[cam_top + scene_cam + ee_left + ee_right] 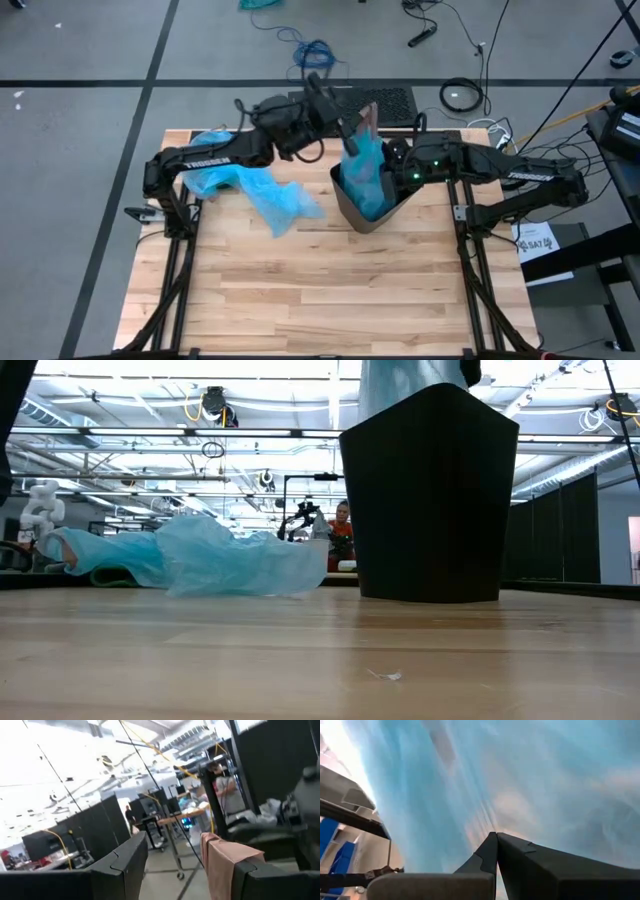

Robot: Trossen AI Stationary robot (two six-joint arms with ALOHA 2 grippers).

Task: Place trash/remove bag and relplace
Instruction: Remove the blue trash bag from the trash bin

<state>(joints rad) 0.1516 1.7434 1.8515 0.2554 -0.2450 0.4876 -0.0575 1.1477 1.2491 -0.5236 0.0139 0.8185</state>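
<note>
A dark bin stands upright on the wooden table. A pale blue bag rises from its top. Well to the bin's left, a crumpled blue bag lies on the table. Beyond it, far behind the bin's left edge, a person shows.

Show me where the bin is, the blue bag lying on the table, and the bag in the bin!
Bin point(430, 500), low view: middle of its dark front wall.
Loose bag point(262, 190), high view: middle of the crumpled blue plastic on the table.
Bin bag point(366, 170), high view: the blue plastic sticking up out of the bin.
</note>
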